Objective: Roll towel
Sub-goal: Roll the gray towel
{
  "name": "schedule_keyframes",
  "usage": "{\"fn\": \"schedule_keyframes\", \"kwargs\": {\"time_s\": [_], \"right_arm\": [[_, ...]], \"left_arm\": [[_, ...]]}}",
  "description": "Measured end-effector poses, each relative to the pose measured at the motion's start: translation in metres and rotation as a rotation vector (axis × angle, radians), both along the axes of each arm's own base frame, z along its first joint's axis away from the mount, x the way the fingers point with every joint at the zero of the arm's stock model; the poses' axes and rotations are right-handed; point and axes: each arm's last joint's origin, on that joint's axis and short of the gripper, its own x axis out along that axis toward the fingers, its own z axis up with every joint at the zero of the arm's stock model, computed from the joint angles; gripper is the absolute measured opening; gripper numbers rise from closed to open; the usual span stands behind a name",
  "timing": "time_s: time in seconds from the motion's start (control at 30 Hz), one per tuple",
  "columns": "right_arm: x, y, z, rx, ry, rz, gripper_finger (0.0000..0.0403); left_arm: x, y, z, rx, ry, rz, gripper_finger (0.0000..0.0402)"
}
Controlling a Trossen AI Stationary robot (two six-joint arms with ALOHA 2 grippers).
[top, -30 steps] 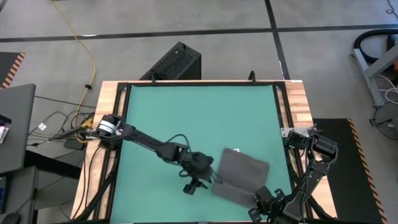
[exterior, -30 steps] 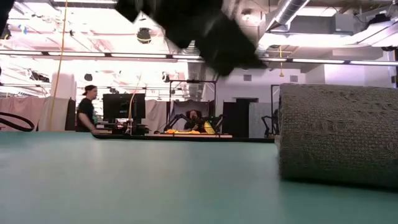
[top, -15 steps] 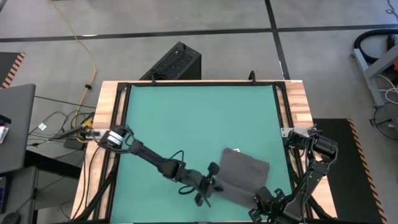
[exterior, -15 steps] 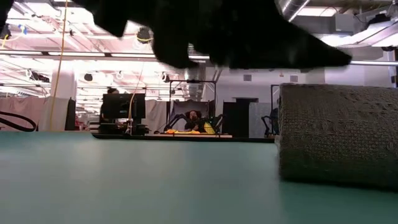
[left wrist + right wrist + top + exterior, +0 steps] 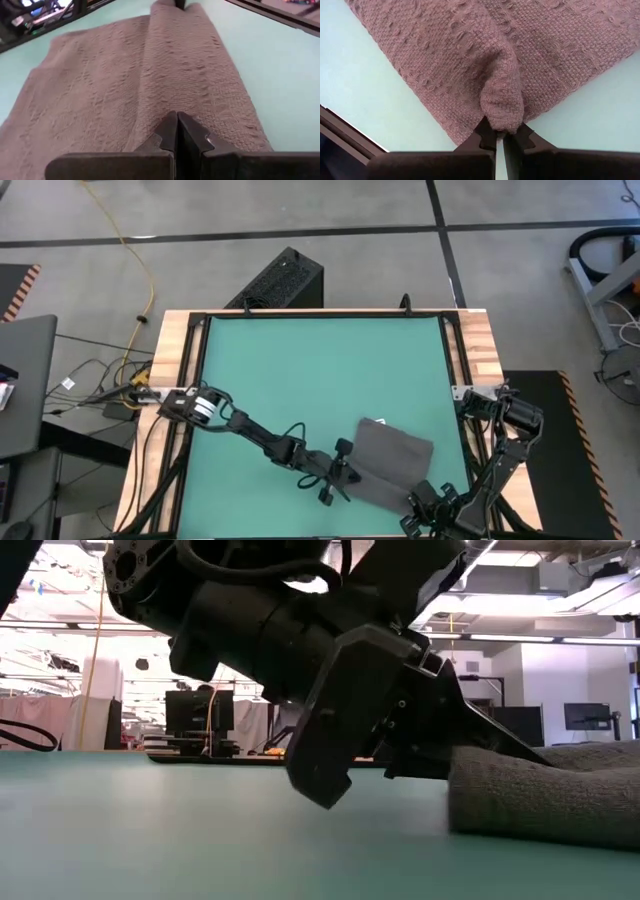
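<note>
Between both hands, left hand (image 5: 345,477) and right hand (image 5: 413,502), apparently lies the towel (image 5: 392,461).

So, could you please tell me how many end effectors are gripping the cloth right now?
1: the left end effector rests shut on the plain dark grey soft towel at its left edge; the right end effector pinches a bunched fold near the table's front-right.

Towel (image 5: 392,462) on table (image 5: 300,370), between left hand (image 5: 345,473) and right hand (image 5: 418,502).
</note>
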Motion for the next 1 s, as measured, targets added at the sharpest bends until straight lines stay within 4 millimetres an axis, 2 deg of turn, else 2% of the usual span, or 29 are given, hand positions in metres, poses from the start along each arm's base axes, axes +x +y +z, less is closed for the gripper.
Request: {"fn": "schedule_keyframes", "kwargs": {"time_s": [0.13,0.23,0.4,0.53,0.7,0.87,1.0], "right_arm": [[-0.002,0.0,0.001,-0.011,-0.004,0.015,0.005],[-0.006,0.002,0.007,-0.083,-0.041,0.039,0.006],[-0.015,0.007,0.034,-0.162,-0.033,0.041,0.0064],[-0.023,0.01,0.048,-0.202,-0.017,0.056,0.0065],[-0.032,0.013,0.049,-0.188,0.027,0.069,0.0066],[-0.031,0.011,0.045,-0.187,0.049,0.073,0.0066],[-0.03,0.011,0.057,-0.249,-0.063,0.063,0.0065]], "left_arm": [[0.001,0.005,-0.003,-0.028,0.038,0.032,0.0],[0.001,0.007,-0.004,-0.027,0.042,0.04,0.0],[0.0,0.008,-0.008,-0.034,0.083,0.053,0.0],[0.0,0.008,-0.008,-0.041,0.091,0.054,0.0],[0.0,0.009,-0.009,-0.041,0.095,0.051,0.0],[0.0,0.01,-0.009,-0.043,0.096,0.051,0.0],[0.0,0.01,-0.009,-0.044,0.096,0.051,0.0]]}}
